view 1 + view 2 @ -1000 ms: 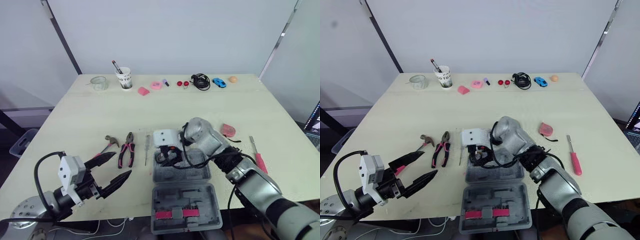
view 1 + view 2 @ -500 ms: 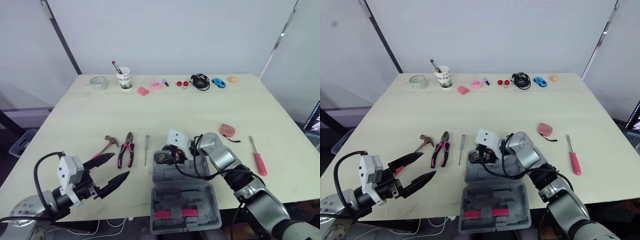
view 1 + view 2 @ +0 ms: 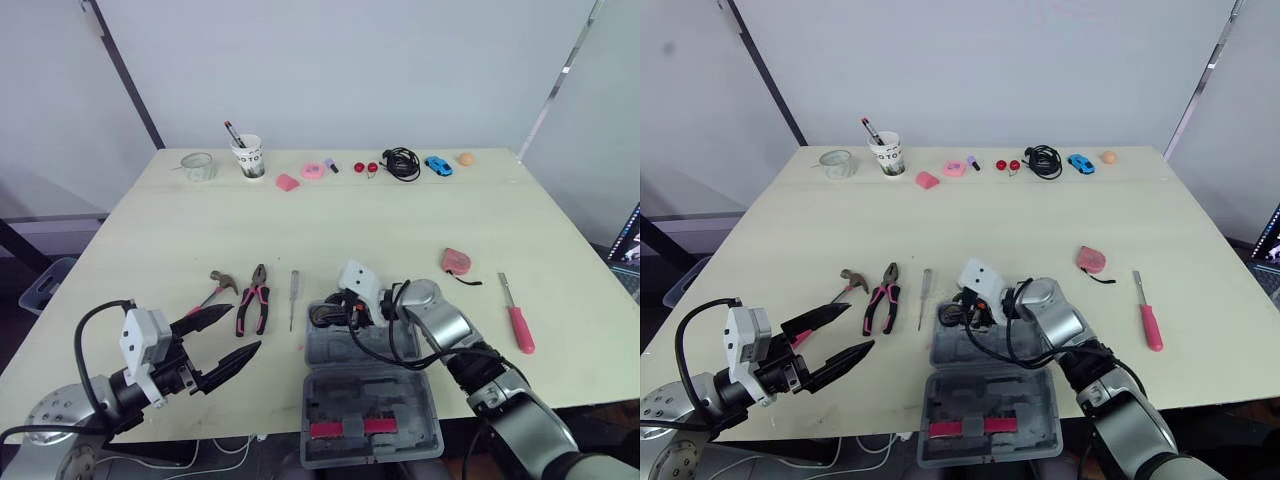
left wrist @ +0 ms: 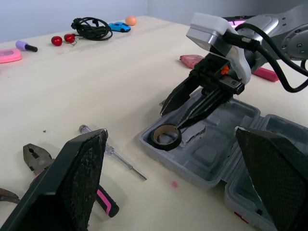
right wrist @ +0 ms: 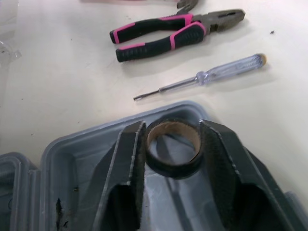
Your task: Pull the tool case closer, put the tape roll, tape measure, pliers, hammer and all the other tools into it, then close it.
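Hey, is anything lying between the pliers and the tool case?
Yes. A clear-handled screwdriver lies flat on the table between the pliers and the left edge of the tool case. The right gripper is also in the case's far tray, closed on the tape roll, so that corner is occupied.

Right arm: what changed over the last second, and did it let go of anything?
The right arm drew back toward the robot and its wrist shifted rightward. The right gripper still holds the tape roll between its fingers, down in the tool case's far left corner, not released. The case, the open left gripper, pliers, hammer, screwdriver and tape measure stayed put.
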You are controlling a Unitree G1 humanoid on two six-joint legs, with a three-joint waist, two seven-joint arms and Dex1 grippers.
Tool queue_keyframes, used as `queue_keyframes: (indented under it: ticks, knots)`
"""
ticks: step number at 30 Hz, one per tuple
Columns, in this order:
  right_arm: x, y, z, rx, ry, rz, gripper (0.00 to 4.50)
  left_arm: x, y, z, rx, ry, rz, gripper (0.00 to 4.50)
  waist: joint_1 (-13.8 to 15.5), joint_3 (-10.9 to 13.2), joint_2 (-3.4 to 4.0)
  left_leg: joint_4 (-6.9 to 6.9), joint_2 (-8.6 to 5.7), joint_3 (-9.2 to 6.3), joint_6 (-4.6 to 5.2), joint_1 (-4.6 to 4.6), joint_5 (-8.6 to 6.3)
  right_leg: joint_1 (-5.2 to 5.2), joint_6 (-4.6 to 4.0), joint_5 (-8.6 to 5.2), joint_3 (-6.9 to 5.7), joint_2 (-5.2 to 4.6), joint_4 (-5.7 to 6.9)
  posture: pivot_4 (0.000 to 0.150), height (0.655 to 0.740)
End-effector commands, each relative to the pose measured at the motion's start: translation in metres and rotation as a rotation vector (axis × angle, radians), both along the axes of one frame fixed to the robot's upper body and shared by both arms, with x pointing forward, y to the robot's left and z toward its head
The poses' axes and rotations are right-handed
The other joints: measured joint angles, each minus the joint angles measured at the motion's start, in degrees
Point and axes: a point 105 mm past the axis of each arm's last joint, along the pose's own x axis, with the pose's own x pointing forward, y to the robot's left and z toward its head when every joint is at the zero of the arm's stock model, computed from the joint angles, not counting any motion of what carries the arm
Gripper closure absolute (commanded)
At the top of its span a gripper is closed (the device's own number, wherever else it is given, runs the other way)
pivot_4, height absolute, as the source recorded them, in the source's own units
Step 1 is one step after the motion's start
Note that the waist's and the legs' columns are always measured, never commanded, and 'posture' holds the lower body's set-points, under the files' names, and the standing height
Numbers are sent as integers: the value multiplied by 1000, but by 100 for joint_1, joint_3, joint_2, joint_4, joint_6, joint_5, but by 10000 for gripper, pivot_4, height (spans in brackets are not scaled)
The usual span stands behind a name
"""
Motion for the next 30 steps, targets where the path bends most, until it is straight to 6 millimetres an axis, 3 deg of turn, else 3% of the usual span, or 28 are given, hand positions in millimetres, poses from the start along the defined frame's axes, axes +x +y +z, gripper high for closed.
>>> queue_keyframes:
  ticks: [1,15,30]
  knots:
    - [4,4,8,38,-34,-8,27249,0,-2,5,17,-31,-12,0,-2,0,0,0,0,0,0,0,0,0,0,0,0,0,0,1500,7400]
    - [6,4,-15,68,72,-56,27249,1,-3,5,20,-28,-20,0,-3,0,0,-1,1,5,0,4,0,-2,0,0,3,0,4,1500,7400]
    - [7,1,-42,-64,105,-79,27249,2,-2,6,23,-30,-25,0,-9,-6,-5,-1,4,14,0,20,0,-2,-1,-1,5,-2,19,1500,7400]
